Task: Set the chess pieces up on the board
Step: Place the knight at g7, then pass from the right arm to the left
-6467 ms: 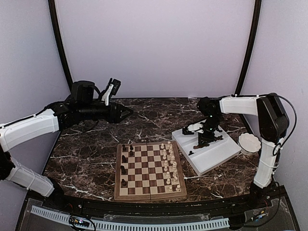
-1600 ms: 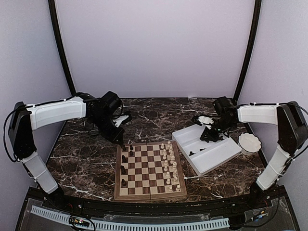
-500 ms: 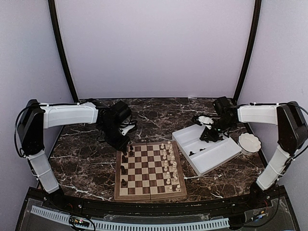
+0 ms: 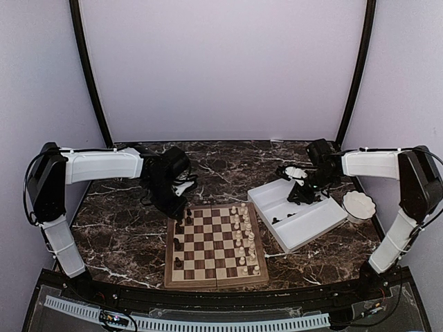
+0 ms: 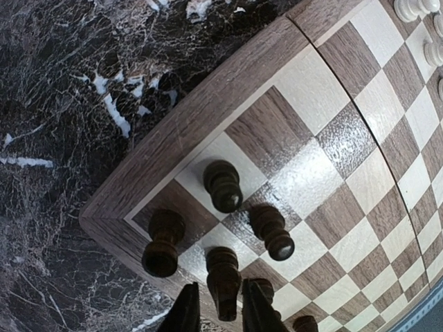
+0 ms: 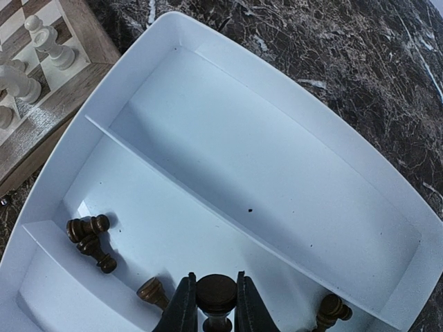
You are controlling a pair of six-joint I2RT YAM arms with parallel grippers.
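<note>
Marble table [image 4: 118, 214]: the left hand [image 5: 220, 304] has just cracked open a little around a dark piece [image 5: 221, 266] standing at the board's [image 4: 208, 259] far-left corner, so that one looks placed. The right hand [image 6: 213, 304] grips the next dark piece [image 6: 216, 290] over the white tray [image 6: 277, 173].
</note>
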